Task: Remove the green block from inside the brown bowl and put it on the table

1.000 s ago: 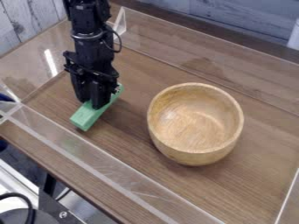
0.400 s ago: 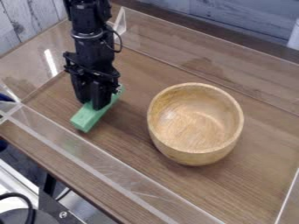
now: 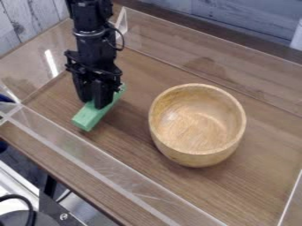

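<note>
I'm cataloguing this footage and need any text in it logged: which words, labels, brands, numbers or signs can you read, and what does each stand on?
There are none I can read.
Green block: plain, no lettering seen.
Bowl: only wood grain.
Table: only wood grain.
Tool: dark, too small and blurred to tell.

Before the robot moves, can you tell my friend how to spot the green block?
Find the big brown tabletop, then the round tan wooden bowl on it. Beside the bowl, near the clear low wall, the green block lies under the black claw. It's the only bright green thing, small and long, not round like the bowl.
</note>
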`<state>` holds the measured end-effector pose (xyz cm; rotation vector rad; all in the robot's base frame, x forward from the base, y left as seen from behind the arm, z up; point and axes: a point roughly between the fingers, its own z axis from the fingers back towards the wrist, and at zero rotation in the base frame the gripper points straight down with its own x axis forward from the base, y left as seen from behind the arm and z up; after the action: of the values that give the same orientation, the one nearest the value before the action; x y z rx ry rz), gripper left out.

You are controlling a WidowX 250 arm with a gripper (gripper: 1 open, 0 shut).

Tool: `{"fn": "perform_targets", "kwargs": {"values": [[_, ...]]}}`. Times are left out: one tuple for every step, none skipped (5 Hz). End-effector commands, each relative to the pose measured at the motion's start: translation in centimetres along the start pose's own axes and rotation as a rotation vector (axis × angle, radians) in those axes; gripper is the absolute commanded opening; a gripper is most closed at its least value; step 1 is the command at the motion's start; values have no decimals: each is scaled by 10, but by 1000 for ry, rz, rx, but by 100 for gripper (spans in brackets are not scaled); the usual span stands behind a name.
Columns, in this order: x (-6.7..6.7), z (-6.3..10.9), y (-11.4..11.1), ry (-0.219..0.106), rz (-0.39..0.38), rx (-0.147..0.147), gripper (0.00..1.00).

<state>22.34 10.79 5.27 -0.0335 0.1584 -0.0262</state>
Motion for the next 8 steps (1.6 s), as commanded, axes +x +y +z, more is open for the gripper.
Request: {"fn": "perform_targets", "kwargs": {"values": [[10,14,3,-47,-4,26,0],[11,13,2,-44,-4,26,0],[12,12,1,-40,-4,25,0],[12,11,1,-36,-1,22,0],[13,10,1,-31,2,20,0],[13,14,0,-31,5,18,100],[14,21,-2,-42,6,16,100],[17,28,-5,-61,1,17,100]]}}
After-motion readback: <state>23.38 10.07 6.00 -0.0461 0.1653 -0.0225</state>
